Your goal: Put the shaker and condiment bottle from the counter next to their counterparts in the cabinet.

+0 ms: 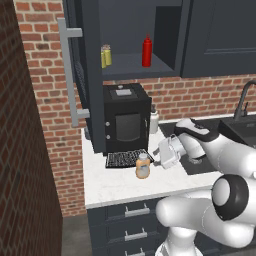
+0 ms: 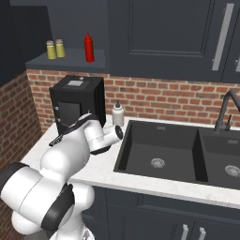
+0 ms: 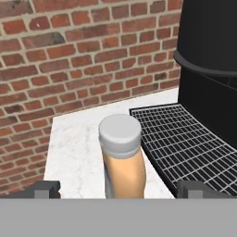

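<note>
Your gripper [image 3: 118, 190] stands wide open, holding nothing, its tips short of the orange bottle [image 3: 122, 157] (no readable label) on the counter [image 1: 115, 187].

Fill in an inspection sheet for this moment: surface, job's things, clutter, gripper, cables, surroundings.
Surface: white marbled counter over dark drawers.
Job's things: condiment bottle upright on the counter by the drip grille; two yellow shakers side by side and a red bottle on the shelf of the open cabinet.
Clutter: black coffee machine; small white bottle beside it.
Gripper: gripper open, fingers short of the condiment bottle, not closed on it.
Cables: nothing seen.
Surroundings: brick wall, dark sink with faucet.
</note>
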